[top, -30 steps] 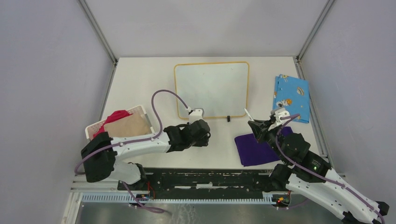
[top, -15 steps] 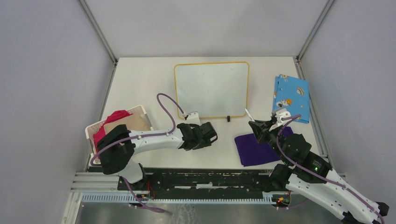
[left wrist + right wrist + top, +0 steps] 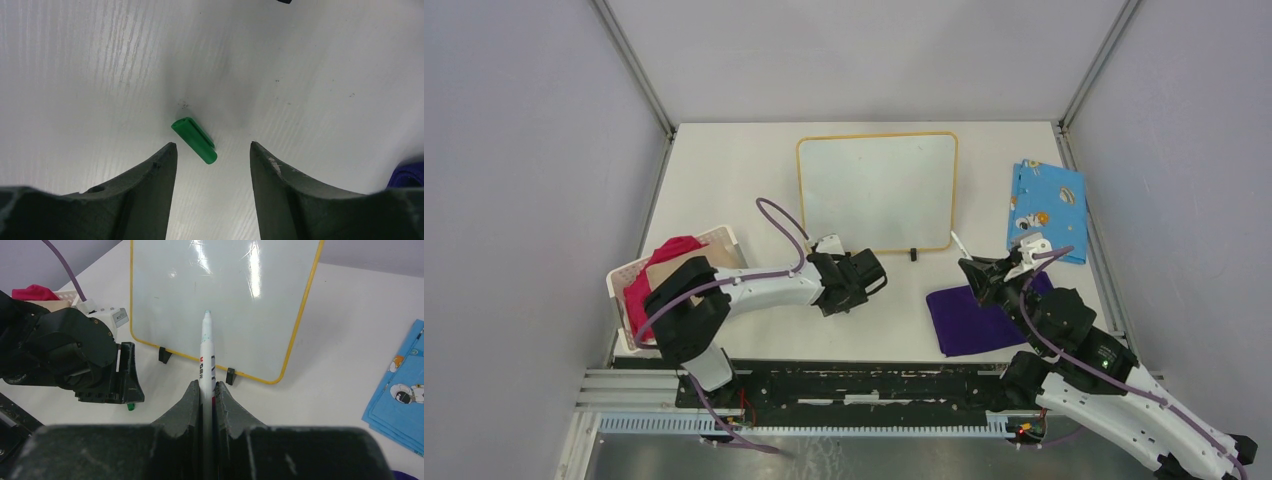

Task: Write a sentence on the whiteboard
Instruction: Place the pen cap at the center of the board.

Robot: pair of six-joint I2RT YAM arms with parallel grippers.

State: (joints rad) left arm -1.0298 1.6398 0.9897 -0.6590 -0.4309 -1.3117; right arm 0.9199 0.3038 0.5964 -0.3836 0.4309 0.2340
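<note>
Started at the whiteboard (image 3: 879, 190): sat toward the far middle of the counter (image 3: 724, 180), two small black clips (image 3: 164, 355) on its near rim, glossy and bare. Not a stroke of the sentence on it yet.

On to the marker (image 3: 206, 347): clamped tight between the right fingers (image 3: 971, 268), tip uncovered and aimed straight at the board's near rim, short of it, touching nothing.

Then the big change! A second back, had the left fingers (image 3: 871, 280) right up at that near rim; now found them lowered close to the counter and spread apart. Spotted the green cap (image 3: 194, 140) lying on the counter between them, touching neither. Read that as a cap pulled off and let go, a judgement only, never seen gripped. Meant a ready pen and an open path to the board for the right arm. Hardly budged on the right over that same second: same hold, same aim.

Further out: a purple cloth (image 3: 969, 320) beneath the right arm, a blue patterned cloth (image 3: 1046, 210) at the far right, well apart from the board, a white basket (image 3: 724, 237) of red and tan cloth on the left.

Called it barely begun: uncapping apparently done, all the writing to come. Needed next the tip carried over the rim and set gently on the white.
</note>
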